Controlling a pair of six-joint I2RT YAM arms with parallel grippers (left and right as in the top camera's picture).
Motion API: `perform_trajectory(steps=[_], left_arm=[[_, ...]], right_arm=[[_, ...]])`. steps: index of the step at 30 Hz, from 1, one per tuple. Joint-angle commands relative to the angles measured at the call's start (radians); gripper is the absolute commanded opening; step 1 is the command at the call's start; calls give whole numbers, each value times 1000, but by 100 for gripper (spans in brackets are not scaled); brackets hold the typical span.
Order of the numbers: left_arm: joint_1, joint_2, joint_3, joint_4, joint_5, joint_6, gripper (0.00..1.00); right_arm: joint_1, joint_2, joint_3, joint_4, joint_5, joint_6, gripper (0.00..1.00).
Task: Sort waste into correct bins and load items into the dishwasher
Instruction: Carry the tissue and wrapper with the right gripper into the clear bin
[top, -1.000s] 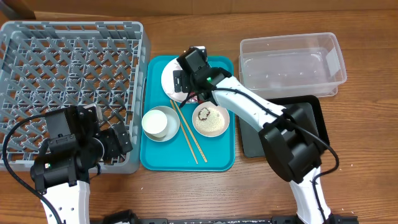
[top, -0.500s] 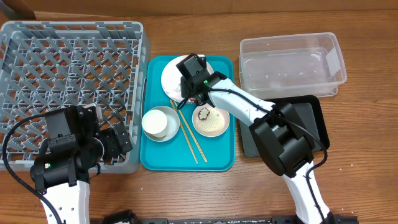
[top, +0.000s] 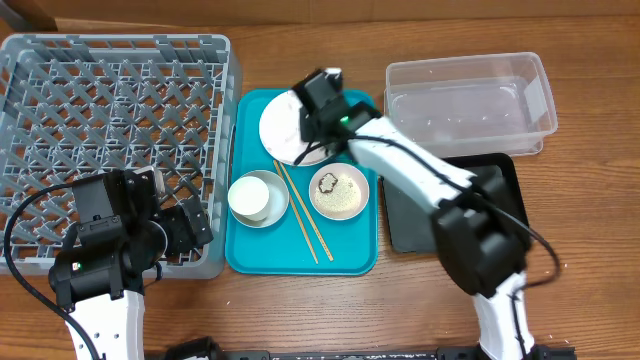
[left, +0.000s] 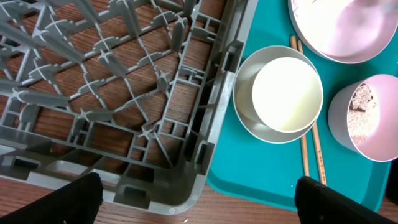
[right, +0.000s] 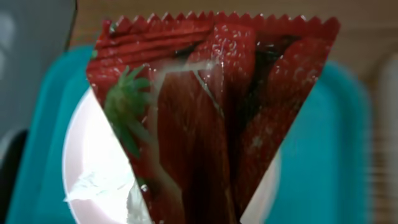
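My right gripper hovers over the round white plate on the teal tray and is shut on the crinkled red wrapper. The wrapper fills the right wrist view and hides the fingers; the plate shows behind it. A white cup, a pink bowl with rice and a brown lump, and wooden chopsticks also lie on the tray. My left gripper stands open and holds nothing, at the front right corner of the grey dish rack, with the cup just beyond.
The clear plastic tub sits at the back right, with the black tray in front of it, partly under my right arm. The dish rack fills the left side of the wooden table.
My right gripper has shut on the red wrapper and drawn it up off the plate, shifting slightly back and right. The left arm has not moved.
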Motion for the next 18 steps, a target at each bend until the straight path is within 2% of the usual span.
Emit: perform_trajectory(steps=[1,9,15,16,18], left_arm=[[6,0,23,4,14,19,100],[6,2,23,4,15,18,100],[6,3,23,5,15,18,100],[6,3,23,5,15,18,100],[6,3,23,5,15,18,100]], right_arm=[[-64,-134,40,-45,82,-6,4],[-244,-194,38,-230,89,2,4],[-324,-193,36,-296,64,2,7],[-330,-193,36,-298,61,2,15],[-335,-193,36,-291,59,2,73]])
